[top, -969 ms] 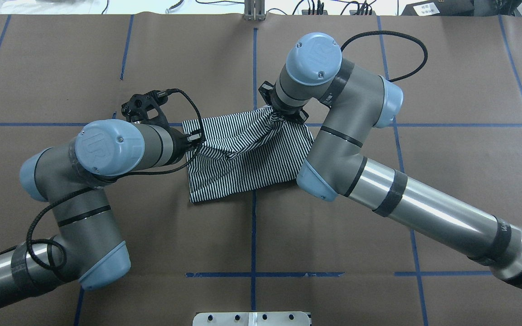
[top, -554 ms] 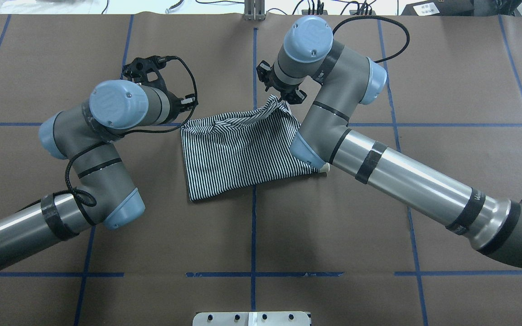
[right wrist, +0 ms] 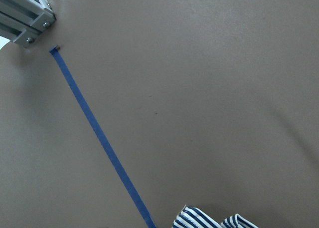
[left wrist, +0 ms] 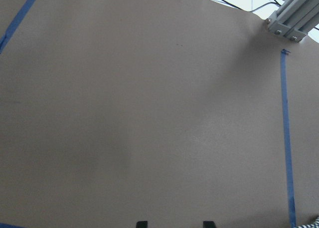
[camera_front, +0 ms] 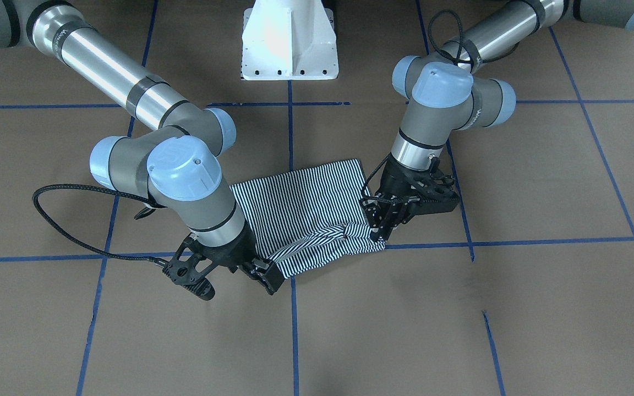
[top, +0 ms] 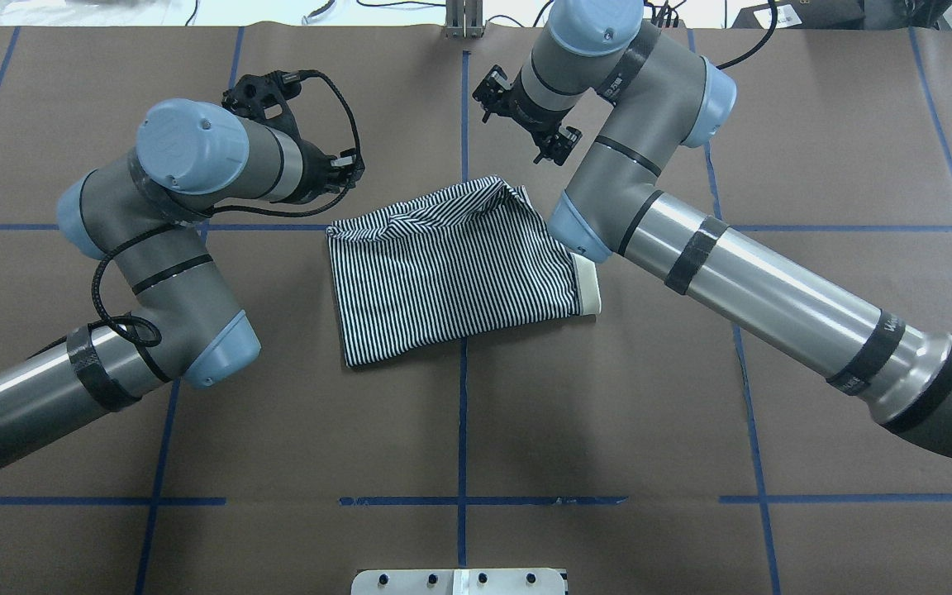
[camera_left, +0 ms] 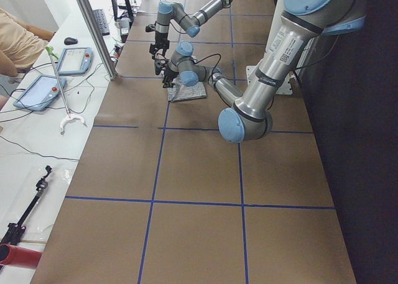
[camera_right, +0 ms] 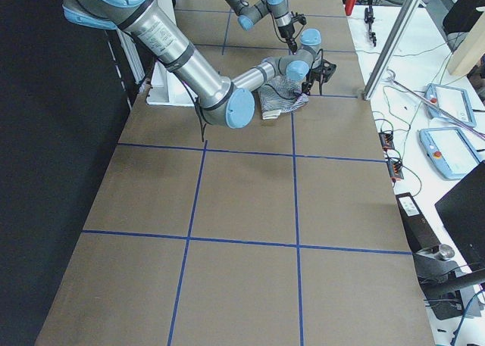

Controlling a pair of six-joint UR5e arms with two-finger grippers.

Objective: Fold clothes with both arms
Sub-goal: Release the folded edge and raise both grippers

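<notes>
Shirt [camera_front: 300, 203], far corners near left gripper [camera_front: 381, 231], right gripper [camera_front: 268, 279]

The left arm [top: 158, 260] and the right arm [top: 740, 281] are thick grey tubes with shiny silver parts. Round light-blue caps [top: 187, 145] with tiny screws sit on the joints, and some show a UR mark. Black bands wrap around the tubes. A black cable [camera_front: 69, 186] loops by each wrist. The left gripper [camera_front: 380, 231] and the right gripper [camera_front: 266, 278] are black. The base [camera_front: 289, 44] is white.

brown table [top: 608, 413], blue tape grid [top: 462, 430], folded striped shirt [top: 451, 264] lying mid-table
</notes>
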